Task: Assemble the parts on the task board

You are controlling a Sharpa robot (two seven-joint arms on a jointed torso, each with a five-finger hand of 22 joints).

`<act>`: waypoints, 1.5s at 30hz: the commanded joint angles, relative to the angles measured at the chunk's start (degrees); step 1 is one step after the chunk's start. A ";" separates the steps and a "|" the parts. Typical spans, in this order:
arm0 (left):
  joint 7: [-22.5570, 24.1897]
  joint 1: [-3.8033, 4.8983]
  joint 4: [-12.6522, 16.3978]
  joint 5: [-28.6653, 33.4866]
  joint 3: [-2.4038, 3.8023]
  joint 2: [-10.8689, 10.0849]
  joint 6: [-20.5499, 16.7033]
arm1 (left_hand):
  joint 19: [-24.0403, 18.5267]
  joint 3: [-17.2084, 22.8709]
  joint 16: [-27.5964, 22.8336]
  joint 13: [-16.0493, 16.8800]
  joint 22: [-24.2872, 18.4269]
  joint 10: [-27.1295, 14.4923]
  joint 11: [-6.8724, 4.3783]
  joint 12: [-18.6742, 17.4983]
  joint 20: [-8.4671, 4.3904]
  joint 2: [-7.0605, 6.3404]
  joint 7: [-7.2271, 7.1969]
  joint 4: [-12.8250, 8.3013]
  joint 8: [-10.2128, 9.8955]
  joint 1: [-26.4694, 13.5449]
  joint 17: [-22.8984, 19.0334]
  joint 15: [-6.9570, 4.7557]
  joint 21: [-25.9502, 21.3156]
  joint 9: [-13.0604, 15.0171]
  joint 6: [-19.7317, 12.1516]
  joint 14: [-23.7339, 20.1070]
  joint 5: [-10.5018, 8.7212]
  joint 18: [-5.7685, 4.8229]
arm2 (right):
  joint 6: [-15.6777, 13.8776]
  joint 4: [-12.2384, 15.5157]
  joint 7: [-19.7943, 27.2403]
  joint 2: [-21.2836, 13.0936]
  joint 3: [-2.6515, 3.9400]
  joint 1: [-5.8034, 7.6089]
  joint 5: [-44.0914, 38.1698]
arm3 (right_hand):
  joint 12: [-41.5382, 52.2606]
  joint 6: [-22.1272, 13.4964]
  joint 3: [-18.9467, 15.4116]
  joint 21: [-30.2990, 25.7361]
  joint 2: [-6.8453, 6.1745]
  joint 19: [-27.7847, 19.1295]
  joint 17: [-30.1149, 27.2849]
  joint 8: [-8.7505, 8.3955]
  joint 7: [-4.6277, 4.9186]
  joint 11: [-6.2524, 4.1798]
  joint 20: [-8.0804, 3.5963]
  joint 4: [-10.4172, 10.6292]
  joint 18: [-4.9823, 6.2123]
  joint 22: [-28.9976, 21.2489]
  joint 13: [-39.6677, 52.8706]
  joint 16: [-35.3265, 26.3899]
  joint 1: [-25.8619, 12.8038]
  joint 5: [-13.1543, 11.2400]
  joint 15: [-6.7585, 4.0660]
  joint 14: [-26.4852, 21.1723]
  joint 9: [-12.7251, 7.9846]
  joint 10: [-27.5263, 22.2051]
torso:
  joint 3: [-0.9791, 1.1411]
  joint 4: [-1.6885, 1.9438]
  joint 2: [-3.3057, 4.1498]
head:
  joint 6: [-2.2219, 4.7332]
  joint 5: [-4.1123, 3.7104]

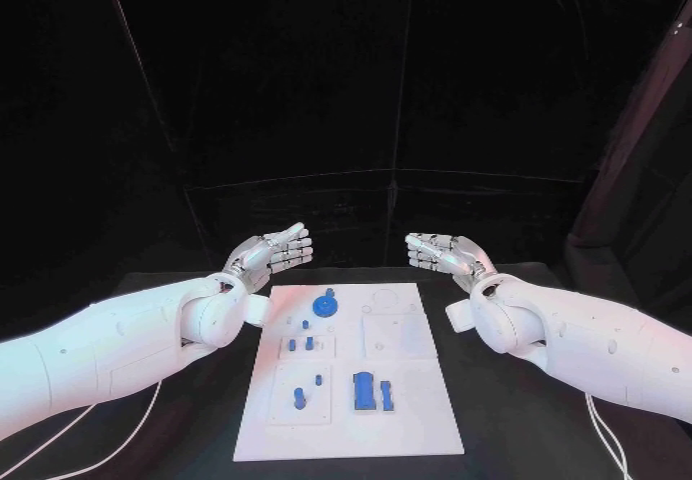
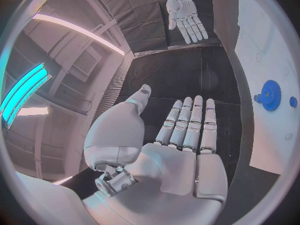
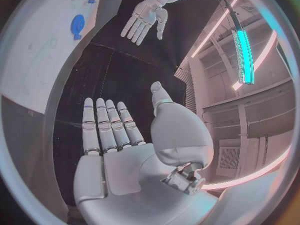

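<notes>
The white task board (image 1: 408, 420) lies in the middle of the black table. On it sit a blue gear (image 1: 326, 303), small blue pegs (image 1: 300, 344) and larger blue blocks (image 1: 372, 391) nearer me. My left hand (image 1: 268, 255) hovers above the table beyond the board's far left corner, fingers straight and apart, holding nothing. My right hand (image 1: 443, 254) mirrors it beyond the far right corner, also flat and empty. In the left wrist view my left hand (image 2: 181, 135) is flat, with the gear (image 2: 270, 95) on the board (image 2: 265, 45). The right wrist view shows the right hand (image 3: 119, 135) flat.
Black table surface (image 1: 534, 400) surrounds the board on all sides. A dark backdrop stands behind the table. Thin white cables (image 1: 101, 430) trail under both arms near the table's front corners.
</notes>
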 commanded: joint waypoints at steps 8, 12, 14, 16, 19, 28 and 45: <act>2.72 -3.35 10.14 -2.34 3.41 -1.74 -18.32 | -14.94 -6.22 -5.21 -0.82 -6.23 -19.46 -6.67 -6.65 -5.24 0.92 -6.97 0.54 -1.64 -24.48 -2.71 -5.96 -3.32 -0.86 -18.59 -17.80 -0.70 -3.60 | -17.07 14.54 7.04 -5.01 0.69 -1.94 11.48 | -1.03 -17.84 1.36 -1.59 -0.72 -18.38 -1.33 -0.99 -6.23 -6.57 -4.86 0.39 -3.71 -1.08 -1.59 -0.94 -26.39 -6.79 -5.07 -19.77 -1.66 -19.58 | 0.97 3.36 -0.36 | 0.33 -1.18; 3.74 -5.04 15.06 -3.22 5.12 -2.55 -25.98 | -17.24 -7.21 -6.01 -0.82 -7.19 -22.45 -6.67 -6.65 -6.01 0.92 -6.97 0.54 -1.64 -28.25 -2.71 -5.96 -3.32 -0.86 -21.47 -20.55 -0.70 -3.62 | -21.41 18.91 8.75 -6.61 0.89 -2.59 14.41 | -1.03 -20.76 1.36 -1.59 -0.72 -21.35 -1.33 -0.99 -6.23 -6.57 -5.67 0.39 -4.33 -1.08 -1.59 -0.94 -30.67 -6.79 -5.07 -22.98 -1.66 -22.73 | 0.97 3.36 -0.36 | 0.33 -1.18; 4.10 -5.64 16.82 -3.54 5.73 -2.84 -28.72 | -18.27 -7.62 -6.36 -0.82 -7.63 -23.80 -6.67 -6.65 -6.40 0.92 -6.97 0.54 -1.64 -29.95 -2.71 -5.96 -3.32 -0.86 -22.73 -21.79 -0.70 -7.94 | -22.61 20.12 9.23 -7.06 0.94 -2.77 15.22 | -1.03 -21.93 1.36 -1.59 -0.72 -22.57 -1.33 -0.99 -6.23 -6.57 -9.99 0.39 -8.34 -1.08 -1.59 -0.94 -32.43 -6.79 -5.07 -24.30 -1.66 -24.07 | 0.97 3.36 -0.36 | 0.33 -1.18; 4.41 -6.16 18.31 -3.81 6.25 -3.08 -31.05 | -19.24 -8.02 -10.62 -0.82 -8.02 -25.08 -6.67 -6.65 -10.62 0.92 -6.97 0.54 -1.64 -31.51 -2.71 -5.96 -3.32 -0.86 -23.94 -22.93 -0.70 -7.94 | -23.38 20.90 9.53 -7.34 0.97 -2.89 15.74 | -1.03 -23.06 1.36 -1.59 -0.72 -23.68 -1.33 -0.99 -6.23 -6.57 -9.99 0.39 -8.34 -1.08 -1.59 -0.94 -34.09 -6.79 -5.07 -25.55 -1.66 -25.29 | 0.97 3.36 -0.36 | 0.33 -1.18; 4.81 -6.82 20.24 -4.16 6.92 -3.40 -34.04 | -20.63 -8.49 -10.62 -0.82 -8.60 -26.83 -6.67 -6.65 -10.62 0.92 -6.97 0.54 -1.64 -33.77 -2.71 -5.96 -3.32 -0.86 -25.66 -24.55 -0.70 -7.94 | -23.71 21.24 9.66 -7.46 0.99 -2.94 15.97 | -1.03 -24.66 1.36 -1.59 -0.72 -25.32 -1.33 -0.99 -6.23 -6.57 -9.99 0.39 -8.34 -1.08 -1.59 -0.94 -36.47 -6.79 -5.07 -27.32 -1.66 -27.06 | 0.97 3.36 -0.36 | 0.33 -1.18; 5.07 -7.24 21.46 -4.38 7.35 -3.60 -35.95 | -23.57 -12.71 -10.62 -0.82 -12.69 -30.85 -6.67 -6.65 -10.62 0.92 -6.97 0.54 -1.64 -38.78 -2.71 -5.96 -3.32 -0.86 -29.47 -28.20 -0.70 -7.94 | -23.71 21.24 9.66 -7.46 0.99 -2.94 15.97 | -1.03 -28.42 1.36 -1.59 -0.72 -29.19 -1.33 -0.99 -6.23 -6.57 -9.99 0.39 -8.34 -1.08 -1.59 -0.94 -41.97 -6.79 -5.07 -31.47 -1.66 -31.15 | 0.97 3.36 -0.36 | 0.33 -1.18; 5.07 -7.24 21.46 -4.38 7.35 -3.60 -35.95 | -30.42 -12.71 -10.62 -0.82 -12.69 -34.98 -6.67 -6.65 -10.62 0.92 -6.97 0.54 -1.64 -44.08 -2.71 -5.96 -3.32 -0.86 -33.50 -31.96 -0.70 -7.94 | -23.71 21.24 9.66 -7.46 0.99 -2.94 15.97 | -1.03 -36.63 1.36 -1.59 -0.72 -37.72 -1.33 -0.99 -6.23 -6.57 -9.99 0.39 -8.34 -1.08 -1.59 -0.94 -48.58 -6.79 -5.07 -36.40 -1.66 -36.09 | 0.97 3.36 -0.36 | 0.33 -1.18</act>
